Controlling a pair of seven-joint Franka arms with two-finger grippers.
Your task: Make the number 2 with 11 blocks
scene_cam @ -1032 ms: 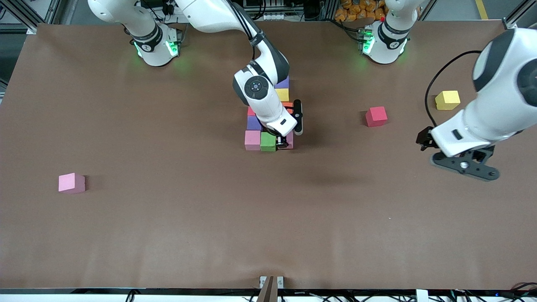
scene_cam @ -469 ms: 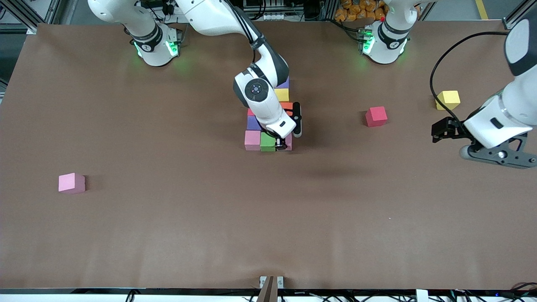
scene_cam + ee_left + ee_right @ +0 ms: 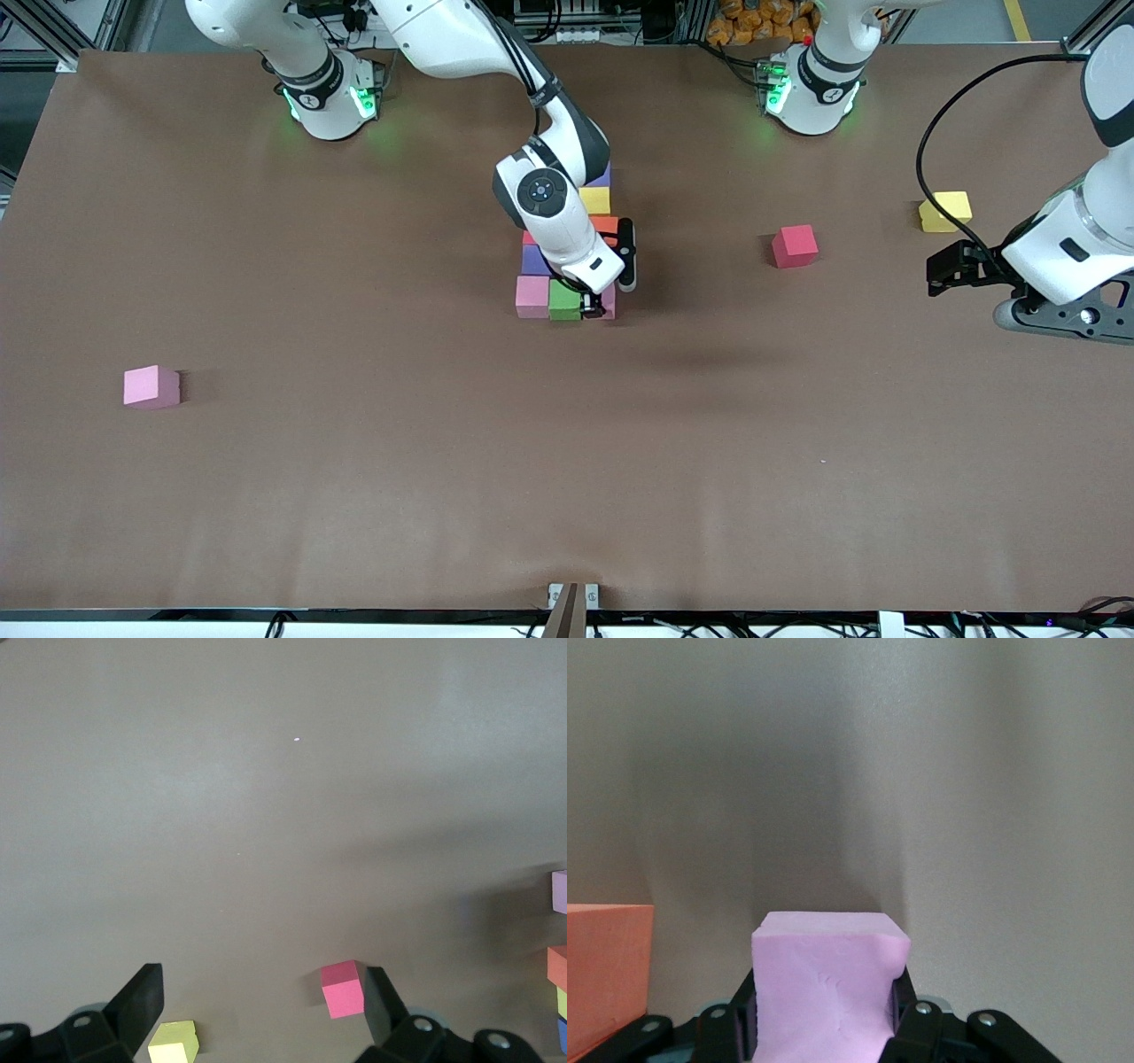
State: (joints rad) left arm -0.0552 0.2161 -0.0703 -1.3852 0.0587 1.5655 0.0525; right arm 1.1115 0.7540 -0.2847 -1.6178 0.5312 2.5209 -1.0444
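Step in hand, by judgement: placing pink block (image 3: 826, 983) at end of digit's bottom row beside green block (image 3: 564, 299), mid-worktop. Right end effector (image 3: 595, 304) clamped on it. Next: release, lift straight up. Left end effector (image 3: 983, 276) spread wide, empty, waiting near worktop edge at left arm's end, by yellow block (image 3: 945, 211).

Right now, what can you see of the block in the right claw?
The pink block is a matte foam cube with slightly dented faces, sitting square between the fingers of the right claw, which is shut on it. It is at the near end of the block figure, beside the green block. An orange block stands close by.
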